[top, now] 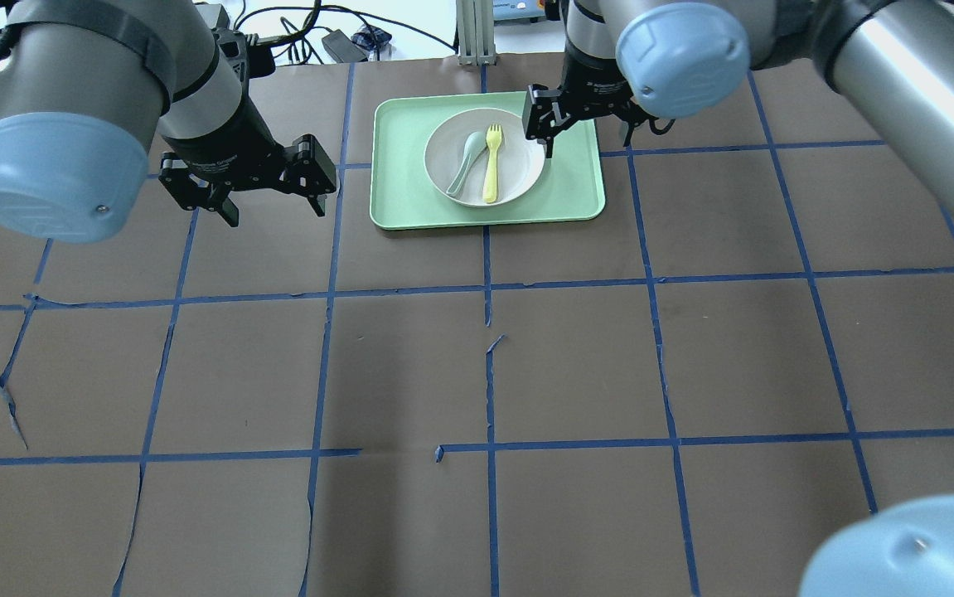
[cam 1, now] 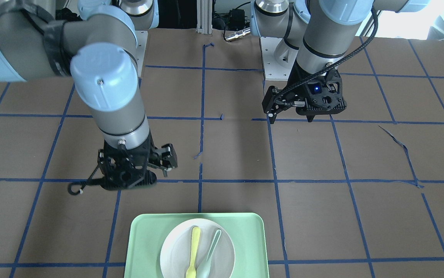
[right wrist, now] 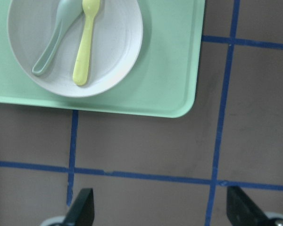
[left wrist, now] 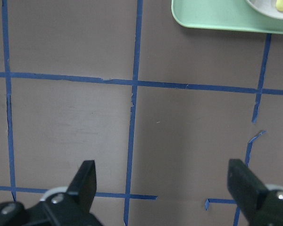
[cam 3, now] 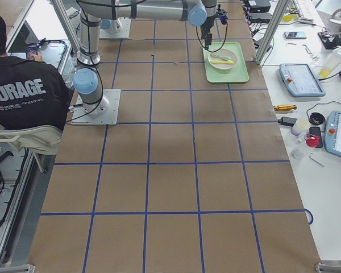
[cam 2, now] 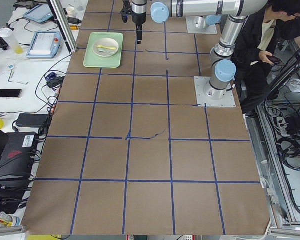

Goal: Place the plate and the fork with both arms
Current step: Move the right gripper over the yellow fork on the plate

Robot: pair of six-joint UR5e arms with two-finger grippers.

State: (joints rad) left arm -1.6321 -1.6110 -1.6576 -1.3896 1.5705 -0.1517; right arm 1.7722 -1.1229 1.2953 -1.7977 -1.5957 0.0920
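The off-white plate (top: 521, 162) lies in the mint-green tray (top: 576, 186) at the table's far middle. The pale yellow fork (top: 491, 162) lies on the plate beside a grey-green spoon (top: 464, 162). My right gripper (top: 588, 137) hovers over the tray's right edge, open and empty. In its wrist view the plate (right wrist: 118, 42) and fork (right wrist: 86, 44) lie ahead of the open gripper (right wrist: 161, 207). My left gripper (top: 276, 211) is open and empty above the table, left of the tray. Its wrist view (left wrist: 164, 183) shows the tray's corner (left wrist: 212, 19) and part of the plate and fork.
Brown table covering with a blue tape grid (top: 489, 286). Cables and an aluminium post (top: 472, 33) stand beyond the tray. A person (cam 2: 262, 45) sits by the robot's base. Side benches hold tablets and tools (cam 3: 298, 79).
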